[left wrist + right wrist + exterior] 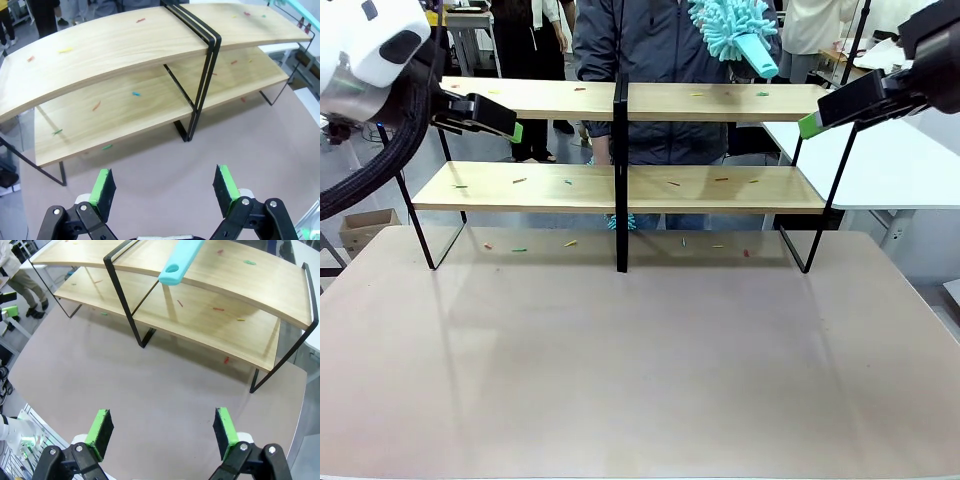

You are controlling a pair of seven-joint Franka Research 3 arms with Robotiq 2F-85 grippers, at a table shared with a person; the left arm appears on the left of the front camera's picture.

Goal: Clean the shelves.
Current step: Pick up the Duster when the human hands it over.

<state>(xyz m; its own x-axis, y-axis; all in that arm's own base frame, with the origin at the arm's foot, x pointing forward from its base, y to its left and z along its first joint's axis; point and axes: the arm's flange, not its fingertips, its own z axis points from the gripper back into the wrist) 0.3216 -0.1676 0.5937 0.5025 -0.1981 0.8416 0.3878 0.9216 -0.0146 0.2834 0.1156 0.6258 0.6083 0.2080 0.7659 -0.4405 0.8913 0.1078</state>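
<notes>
**Shelves [720, 188] at table's [640, 380] far edge, unswept**

Scraps [520, 181] are strewn on both boards. A teal duster [732, 30] is held by the person over the top board. Left gripper [165, 187] and right gripper [162, 427] are spread wide, empty; sweeping is judged to be called for next.

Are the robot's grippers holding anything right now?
No. The left gripper and the right gripper are both open and hold nothing.
</notes>
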